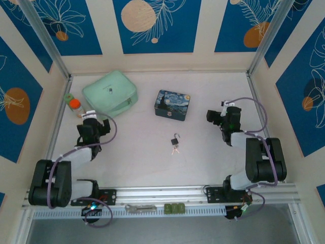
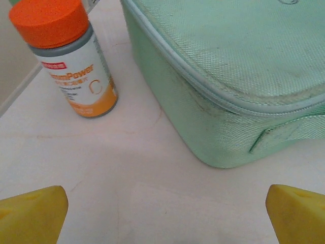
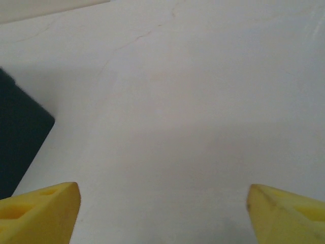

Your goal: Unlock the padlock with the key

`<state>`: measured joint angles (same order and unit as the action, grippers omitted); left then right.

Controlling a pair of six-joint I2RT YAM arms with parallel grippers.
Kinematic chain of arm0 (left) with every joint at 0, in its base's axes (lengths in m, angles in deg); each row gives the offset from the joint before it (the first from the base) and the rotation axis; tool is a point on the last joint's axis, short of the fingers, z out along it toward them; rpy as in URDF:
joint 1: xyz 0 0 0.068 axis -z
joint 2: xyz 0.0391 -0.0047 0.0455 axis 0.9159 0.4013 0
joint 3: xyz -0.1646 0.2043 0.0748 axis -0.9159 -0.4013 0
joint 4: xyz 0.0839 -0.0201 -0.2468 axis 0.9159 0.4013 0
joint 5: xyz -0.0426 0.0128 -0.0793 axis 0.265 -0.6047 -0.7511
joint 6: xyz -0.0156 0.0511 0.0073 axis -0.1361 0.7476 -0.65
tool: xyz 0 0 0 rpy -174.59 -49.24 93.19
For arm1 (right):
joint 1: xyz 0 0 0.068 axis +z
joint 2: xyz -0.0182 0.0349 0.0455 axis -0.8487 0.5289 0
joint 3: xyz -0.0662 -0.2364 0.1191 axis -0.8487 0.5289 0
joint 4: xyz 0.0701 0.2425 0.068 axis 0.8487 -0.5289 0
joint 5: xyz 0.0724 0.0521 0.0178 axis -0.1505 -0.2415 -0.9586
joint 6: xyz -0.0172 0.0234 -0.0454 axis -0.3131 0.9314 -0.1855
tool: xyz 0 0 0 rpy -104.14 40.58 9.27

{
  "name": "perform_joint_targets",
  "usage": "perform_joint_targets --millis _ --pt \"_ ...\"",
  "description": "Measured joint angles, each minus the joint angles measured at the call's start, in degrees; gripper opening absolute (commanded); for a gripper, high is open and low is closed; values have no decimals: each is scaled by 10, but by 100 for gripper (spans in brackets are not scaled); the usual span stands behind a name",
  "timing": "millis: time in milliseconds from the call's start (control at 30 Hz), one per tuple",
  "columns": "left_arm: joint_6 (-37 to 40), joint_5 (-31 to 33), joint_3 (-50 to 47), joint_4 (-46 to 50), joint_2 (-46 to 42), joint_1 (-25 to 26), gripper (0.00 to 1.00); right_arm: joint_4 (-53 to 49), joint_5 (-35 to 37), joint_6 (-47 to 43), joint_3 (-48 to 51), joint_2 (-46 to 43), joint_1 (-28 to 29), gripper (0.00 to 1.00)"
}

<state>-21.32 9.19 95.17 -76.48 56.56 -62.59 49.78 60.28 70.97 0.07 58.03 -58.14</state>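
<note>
Pale table (image 1: 142, 157) boxed in by blue-and-cream walls (image 1: 152, 25). Along the near rail (image 1: 167, 192) lie a grey bar (image 1: 140, 208) and green blocks (image 1: 174, 208). Further in, near the table's middle and well apart from both arms, sits the padlock (image 1: 175, 139). The key (image 1: 175, 148) is at its near side, touching or just beside; I cannot tell whether it is in the lock. The left gripper (image 1: 90, 122) is spread wide and empty, its yellow fingertips (image 2: 30, 213) far apart over bare table. The right gripper (image 1: 215, 116) is likewise wide apart, holding nothing. Beyond the padlock stands the tin (image 1: 172, 104). At far left lies a green case (image 1: 110, 93), with an orange-capped bottle (image 1: 75, 104) just beside it.
</note>
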Motion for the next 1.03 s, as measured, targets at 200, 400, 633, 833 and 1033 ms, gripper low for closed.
perform_joint_targets --millis 200,400,633,833,1033 --pt "37 -42 -19 -146 68 0 99 98 -16 -14 53 21 4 99" --pt "55 -70 -33 -271 164 0 99 130 -13 -19 56 24 8 99" --pt "67 -75 -20 -281 165 0 99 142 -13 -19 56 24 9 99" --pt "70 -75 -6 -279 165 1 99 143 -13 -19 56 24 9 99" --pt "70 -75 -6 -278 165 1 99 143 -13 -19 56 24 9 99"
